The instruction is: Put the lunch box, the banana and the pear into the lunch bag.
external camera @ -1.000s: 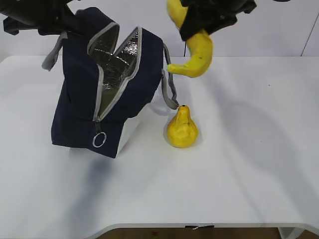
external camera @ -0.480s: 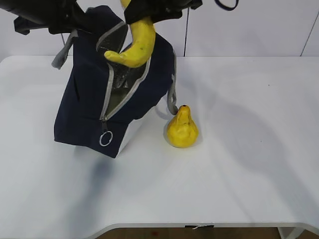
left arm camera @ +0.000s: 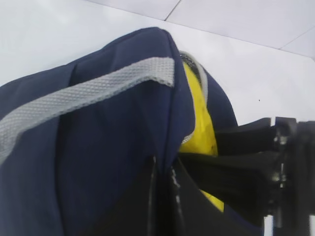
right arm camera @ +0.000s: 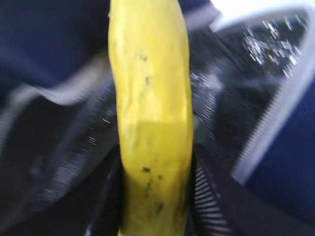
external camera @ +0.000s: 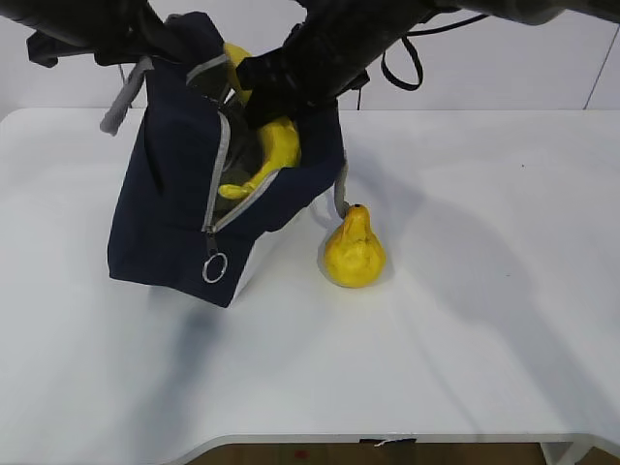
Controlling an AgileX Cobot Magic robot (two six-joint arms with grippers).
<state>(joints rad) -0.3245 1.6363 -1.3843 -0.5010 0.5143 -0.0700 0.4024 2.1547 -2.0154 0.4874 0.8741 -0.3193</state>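
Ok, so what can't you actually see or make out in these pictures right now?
- Lunch box: in no view; whether it sits inside the lunch bag cannot be told, the fabric hides the inside.
- Right tool: exterior view, its tip is behind the arm; the banana fills the blurred wrist view.
- Left tool: its tip is behind bag fabric.
- Pear: exterior view only.

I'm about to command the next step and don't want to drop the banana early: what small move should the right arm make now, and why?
Probably lower a little further, then open. The right gripper holds the banana partway through the lunch bag opening; its lower end shows in the zipper gap, foil lining around it. The left gripper grips the bag's top edge. The pear waits on the table.
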